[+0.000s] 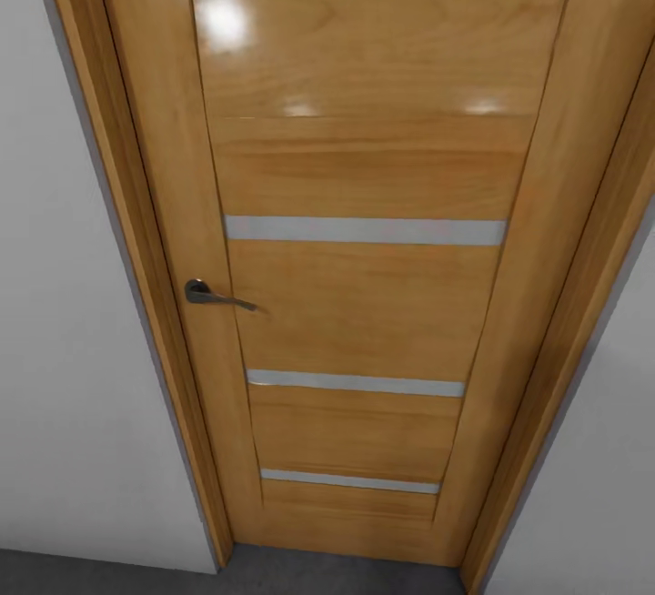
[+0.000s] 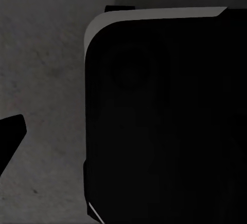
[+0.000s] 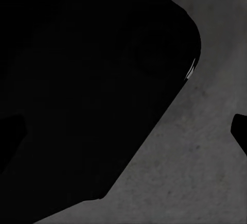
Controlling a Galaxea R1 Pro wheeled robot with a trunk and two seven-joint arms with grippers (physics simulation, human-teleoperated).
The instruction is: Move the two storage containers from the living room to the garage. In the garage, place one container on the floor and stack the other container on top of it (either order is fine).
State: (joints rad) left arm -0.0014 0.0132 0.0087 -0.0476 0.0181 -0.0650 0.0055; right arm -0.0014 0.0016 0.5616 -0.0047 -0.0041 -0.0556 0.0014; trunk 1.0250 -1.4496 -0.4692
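Head view: closed wooden door (image 1: pixel 364 304), handle (image 1: pixel 214 295) at left, grey floor (image 1: pixel 109 572) at base. Wrist views: dark robot base (image 2: pixel 164 121) over floor. Grip state of both hands can't be told.

closed wooden door (image 1: pixel 364 304) dead ahead in head view, glossy honey-tone w/ four pale horiz. strips (image 1: pixel 364 230) across its panel. dark metal lever handle (image 1: pixel 214 295) on its left side, lever pointing toward door's middle. matching wood frame (image 1: pixel 118 213) both sides. plain pale walls (image 1: pixel 64 349) left & right of frame. ceiling-light glints near door's top. strip of grey at the door's foot.
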